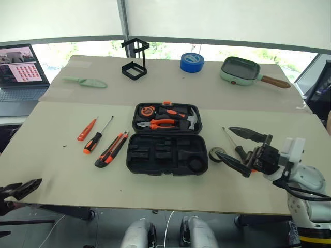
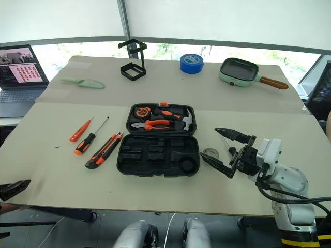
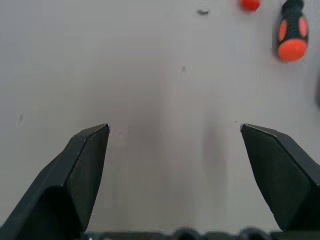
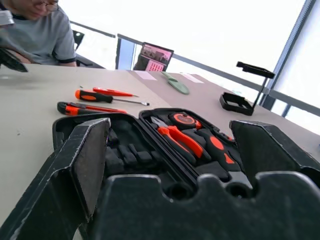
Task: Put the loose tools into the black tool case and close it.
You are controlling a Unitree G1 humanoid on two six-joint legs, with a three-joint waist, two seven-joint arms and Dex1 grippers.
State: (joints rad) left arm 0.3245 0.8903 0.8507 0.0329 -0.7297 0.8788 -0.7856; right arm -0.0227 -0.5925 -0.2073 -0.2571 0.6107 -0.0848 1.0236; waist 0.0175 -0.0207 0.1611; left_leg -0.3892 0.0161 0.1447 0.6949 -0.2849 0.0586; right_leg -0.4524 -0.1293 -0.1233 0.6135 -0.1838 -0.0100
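Note:
The black tool case (image 1: 138,162) lies open at the table's middle, with pliers, a hammer and a tape measure in its far half. Left of it lie an orange screwdriver (image 1: 86,129), a black-and-orange screwdriver (image 1: 95,139) and a utility knife (image 1: 111,149). Right of the case sit a small dark tape roll (image 1: 217,154) and a slim screwdriver (image 1: 230,137). My right gripper (image 1: 221,142) hovers open just right of the case, over the roll, pointing at the case (image 4: 150,145). My left gripper (image 3: 175,131) is open over bare table at the near left edge, holding nothing.
Along the far side stand a black wire-frame stand (image 1: 135,64), a big blue tape roll (image 1: 192,62), a pale green pan (image 1: 240,71) and a pale green knife (image 1: 85,81). A laptop (image 1: 20,72) sits off the table's far left. A person (image 4: 35,30) sits at the left.

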